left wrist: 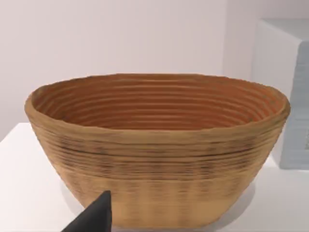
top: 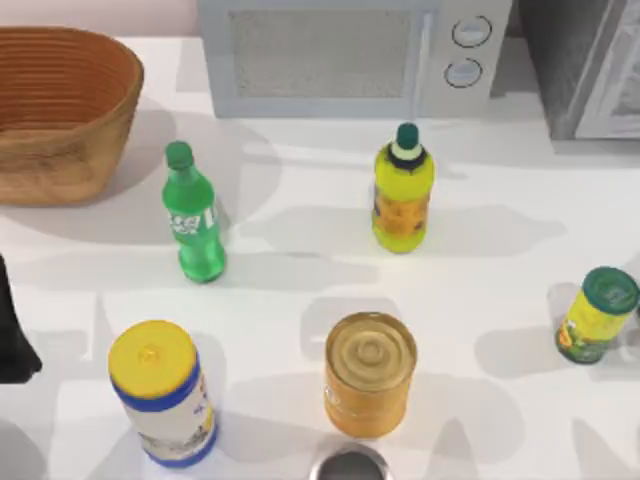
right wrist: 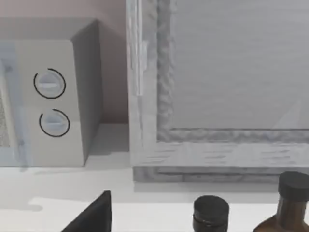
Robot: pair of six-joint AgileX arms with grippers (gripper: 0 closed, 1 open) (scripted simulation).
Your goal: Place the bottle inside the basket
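White table (top: 300,260) under the overhead camera, pale pinkish wall behind it. A white microwave (top: 350,55) with two round knobs sits along the far edge; to its right stands a grey cabinet-like unit (top: 585,65).

Containers first. The basket (top: 55,110) sits at the far left corner, woven, orange-brown, ribbed; my left wrist camera looks straight at it (left wrist: 159,159) and what I can see of its inside is bare weave. The microwave door is shut.

The bottle (top: 193,213), slim green with a green cap and white-and-green label, stands upright on the table just right of the basket and a little nearer me, apart from it, not inside.

Count on the table from above: one green bottle; one fatter yellow bottle (top: 402,190) with a dark green cap, centre-right; one small yellow jar (top: 597,315) with a green lid at the right edge; one orange can (top: 369,373) near the front centre; one white canister (top: 162,393) with a yellow lid and blue bands, front left; one grey round object (top: 350,466) cut off at the front edge. All stand well apart except the orange can and the grey round object, which are close together. My right wrist camera adds two dark-capped brown bottles (right wrist: 251,212) near the cabinet.

Left arm (top: 15,330): a dark shape at the left edge. Each wrist view shows one dark fingertip (left wrist: 94,217) (right wrist: 94,217); for either pincer I cannot tell wide from narrow. Neither holds anything that I can see.
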